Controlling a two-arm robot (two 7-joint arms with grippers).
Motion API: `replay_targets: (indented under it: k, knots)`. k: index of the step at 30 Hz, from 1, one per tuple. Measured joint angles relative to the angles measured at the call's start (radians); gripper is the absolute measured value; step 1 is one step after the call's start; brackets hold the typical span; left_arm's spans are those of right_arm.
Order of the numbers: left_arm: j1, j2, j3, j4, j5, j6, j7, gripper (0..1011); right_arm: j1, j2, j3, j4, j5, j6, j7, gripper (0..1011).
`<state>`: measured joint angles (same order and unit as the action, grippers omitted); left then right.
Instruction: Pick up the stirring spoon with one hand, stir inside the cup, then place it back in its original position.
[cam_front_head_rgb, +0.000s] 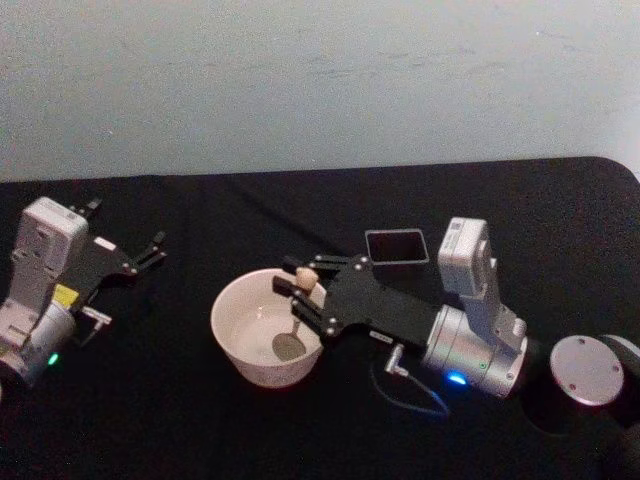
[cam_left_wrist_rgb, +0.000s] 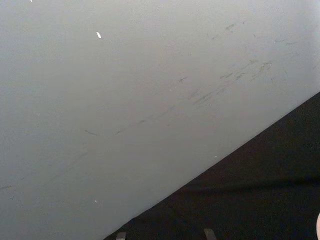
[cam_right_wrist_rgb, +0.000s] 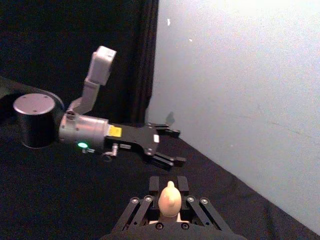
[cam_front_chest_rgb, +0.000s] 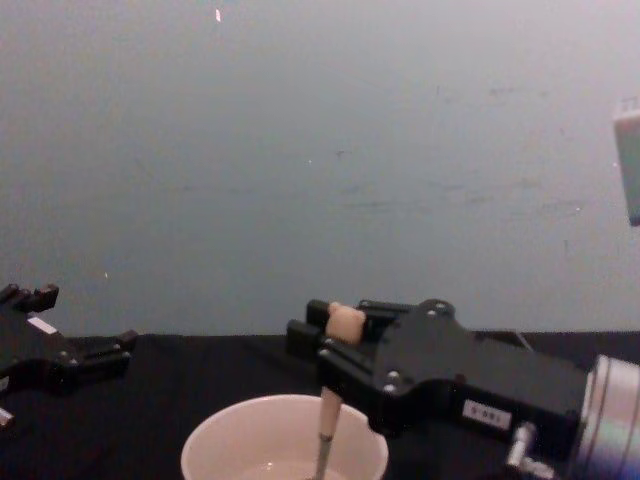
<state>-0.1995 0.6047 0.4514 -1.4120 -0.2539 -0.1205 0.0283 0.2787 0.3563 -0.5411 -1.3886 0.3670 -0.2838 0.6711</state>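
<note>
- the right gripper (cam_front_head_rgb: 300, 285) reaches over the cup's (cam_front_head_rgb: 226, 312) rim from about 3 o'clock. its jaws are narrow, clamped on the beige handle of the stirring spoon (cam_front_chest_rgb: 328, 410) just under the little head.
- the spoon hangs down with its metal bowl low inside the cup, near the 4 o'clock wall. a wide stir could drag it into that wall and shove or tip the light cup across the bench (cam_front_head_rgb: 200, 200).
- the grip is on a slim, smooth handle, so i'd worry about it twisting or sliding between the jaws when the bowl meets resistance.
- the lower fingers sit close above the rim. dropping any further could knock it.
- i can't tell whether there is liquid in the cup. if there is, a quick swirl could slop it over.
- the dark holder (cam_front_head_rgb: 397, 262) stands at roughly 1 o'clock from the cup, just beside the right wrist. its mouth is narrow, so a tilted spoon could catch the edge on the way back.
- the left gripper (cam_right_wrist_rgb: 175, 146) is parked at 9 o'clock, jaws wide and holding nothing, well apart from the cup.
</note>
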Motion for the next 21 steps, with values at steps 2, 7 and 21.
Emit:
replay_targets:
  k: [2,7,21]
  knots:
    - [0.0,0.0,0.0,0.0,0.0,0.0,0.0,1001,-0.001,-0.006,-0.011,0.0,-0.002,-0.003,0.002,212]
    - [0.0,0.0,0.0,0.0,0.0,0.0,0.0,1001,0.009,-0.025,-0.031,0.016,-0.011,-0.014,0.006,212]
    - [0.0,0.0,0.0,0.0,0.0,0.0,0.0,1001,0.093,-0.104,-0.052,0.142,-0.052,-0.058,-0.018,212]
